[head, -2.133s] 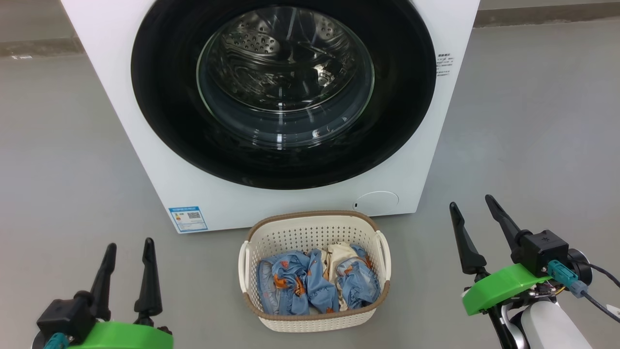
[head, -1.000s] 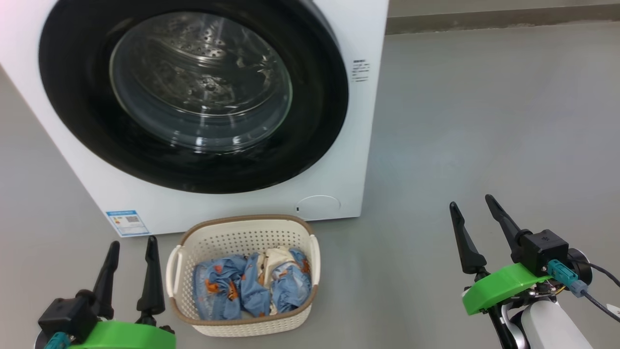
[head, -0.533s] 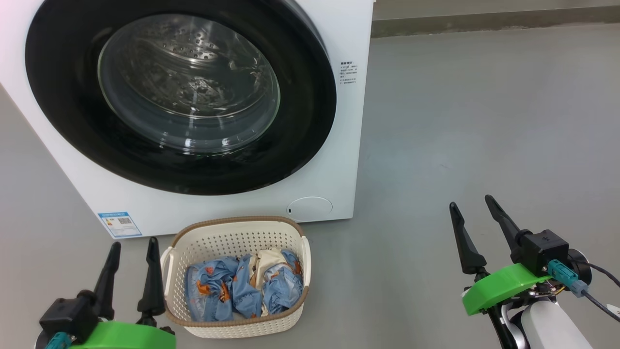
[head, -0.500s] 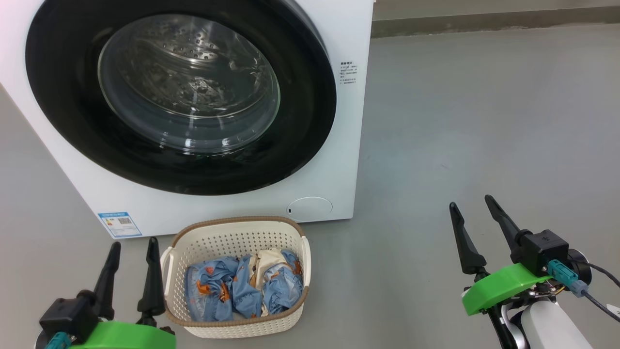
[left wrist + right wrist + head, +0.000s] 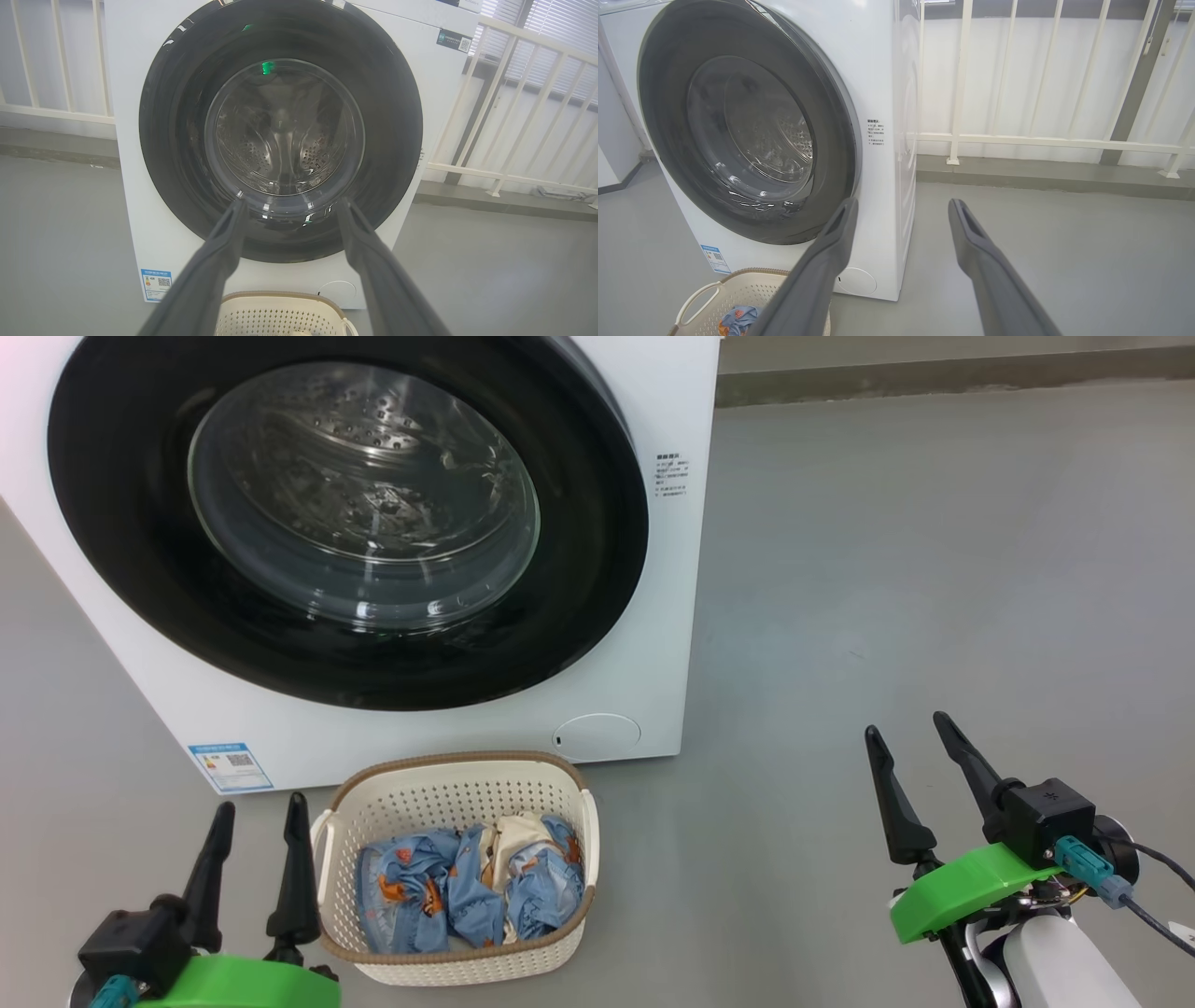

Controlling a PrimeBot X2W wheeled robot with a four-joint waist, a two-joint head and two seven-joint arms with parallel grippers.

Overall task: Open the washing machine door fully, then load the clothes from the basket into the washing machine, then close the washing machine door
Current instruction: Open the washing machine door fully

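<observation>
- The left gripper (image 5: 260, 803) and right gripper (image 5: 906, 725) hovered high, fingers upward, released and empty.
- The washing machine door (image 5: 597, 569) was shut; the basket (image 5: 448, 761), holding the clothes (image 5: 467, 887), stood just before the washing machine (image 5: 653, 663), beside the left gripper.

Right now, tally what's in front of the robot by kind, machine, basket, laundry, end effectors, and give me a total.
Washing machine: 1
Basket: 1
Heap of clothes, too bunched to count singly: 1
End effectors: 2, left end effector and right end effector, both open
Total: 5
</observation>
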